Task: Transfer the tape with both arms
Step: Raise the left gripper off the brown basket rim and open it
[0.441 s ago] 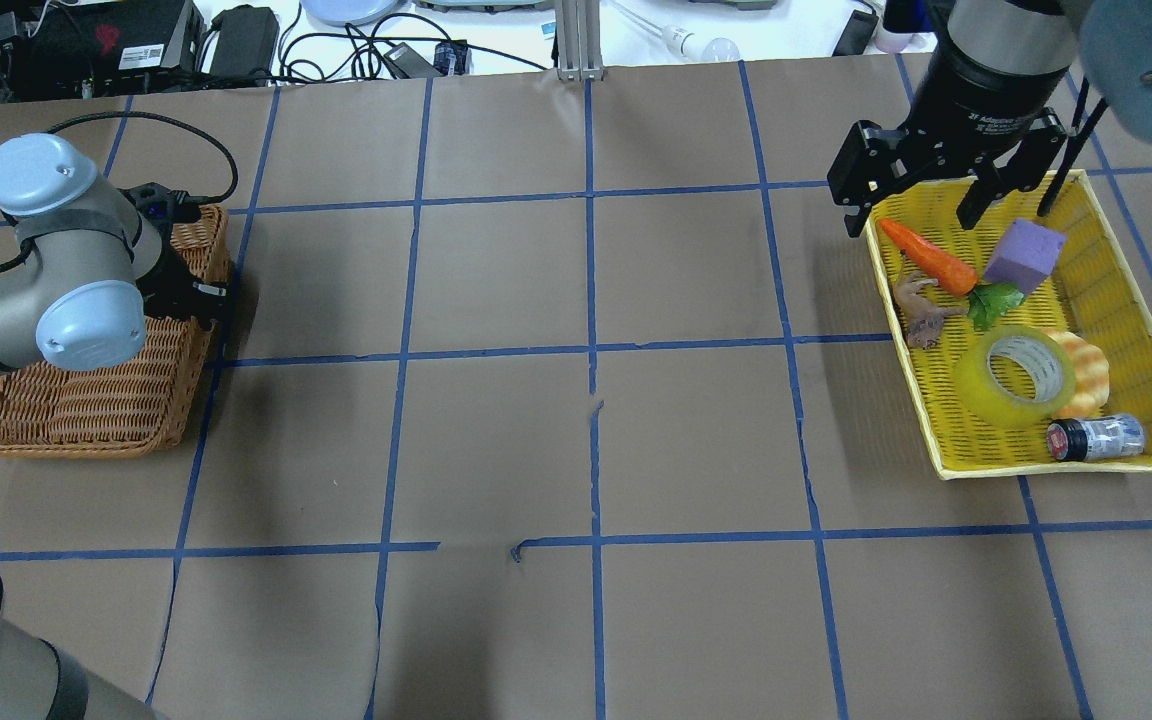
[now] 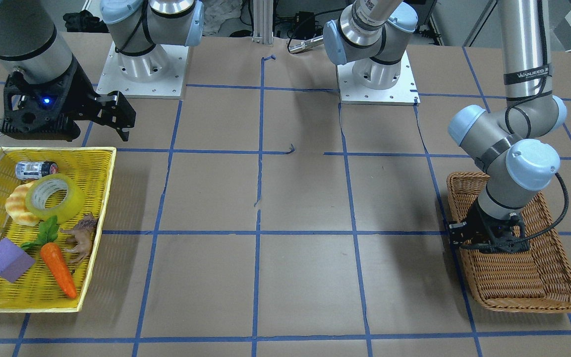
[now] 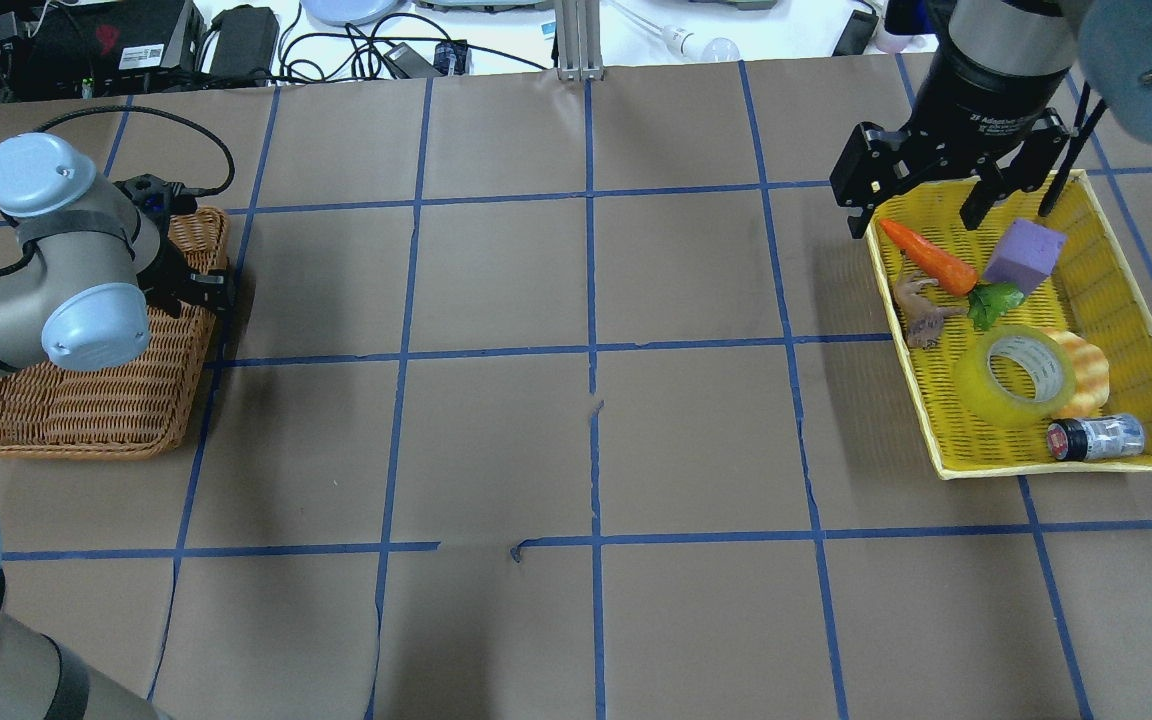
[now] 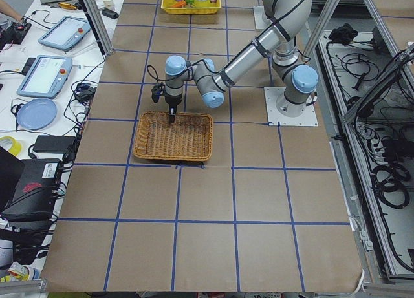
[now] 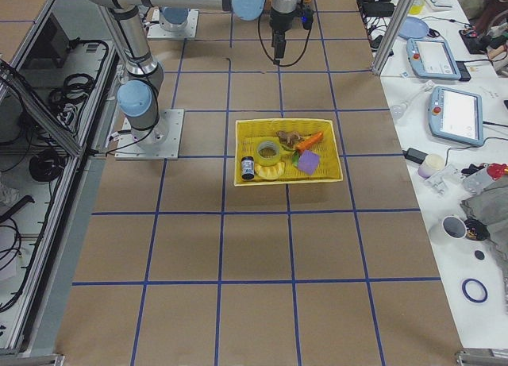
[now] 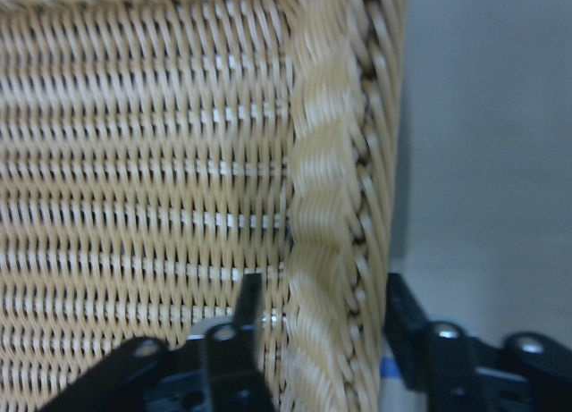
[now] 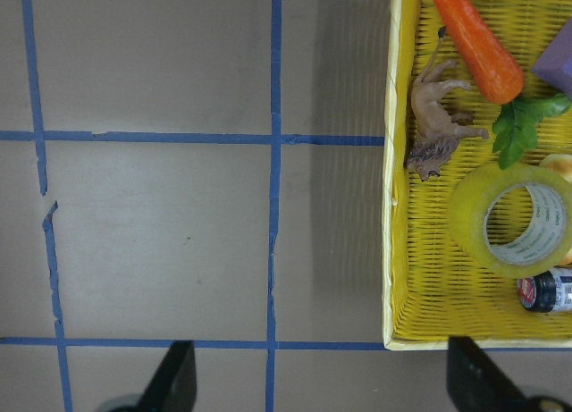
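Observation:
The tape [image 3: 976, 388], a yellow translucent roll with a white core, lies flat in the yellow tray [image 3: 1136, 250] and leans on a ridged croissant toy [image 3: 1086, 370]. It also shows in the front view [image 2: 75, 202] and the right wrist view [image 7: 472, 211]. My right gripper [image 3: 911, 215] is open and empty, raised over the tray's far left corner, apart from the tape. My left gripper [image 3: 198, 292] is low at the wicker basket [image 3: 86, 400]. In the left wrist view its fingers [image 6: 248, 298] sit on either side of the basket's rim [image 6: 331, 206], opening.
The yellow tray also holds a toy carrot [image 3: 926, 255], a purple block [image 3: 1024, 255], a brown toy animal [image 3: 921, 310] and a small jar [image 3: 1096, 438]. The table is brown paper with a blue tape grid. Cables and devices lie beyond its far edge.
My left gripper has opened a little. My right gripper has not moved.

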Robot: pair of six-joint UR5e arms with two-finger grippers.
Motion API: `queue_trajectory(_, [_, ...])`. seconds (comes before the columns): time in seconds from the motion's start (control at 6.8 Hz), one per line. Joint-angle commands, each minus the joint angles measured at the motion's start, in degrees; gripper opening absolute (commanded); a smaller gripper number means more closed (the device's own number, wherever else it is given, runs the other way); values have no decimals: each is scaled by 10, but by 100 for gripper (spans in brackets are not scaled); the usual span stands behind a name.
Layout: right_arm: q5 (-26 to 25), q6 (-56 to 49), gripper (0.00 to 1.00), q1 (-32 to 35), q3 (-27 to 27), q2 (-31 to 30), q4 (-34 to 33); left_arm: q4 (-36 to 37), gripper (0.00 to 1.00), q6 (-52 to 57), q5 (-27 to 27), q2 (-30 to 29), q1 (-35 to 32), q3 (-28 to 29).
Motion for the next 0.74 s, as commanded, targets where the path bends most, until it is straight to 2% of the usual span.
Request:
queue_trajectory(0.0, [1,0,100,0,0,-1,0,-41,99,-48,-34,38,-19,13])
queue_trajectory(0.15, [3,0,100,0,0,-1,-1,-112,99,-90,-57,67,-25,24])
queue_trajectory(0.29, [9,1,100,0,0,1,-1,-199,100,-94,-58,99,-32,51])
queue_trajectory(0.59, [5,1,100,0,0,0,-1,-391,100,-94,-56,154,-47,132])
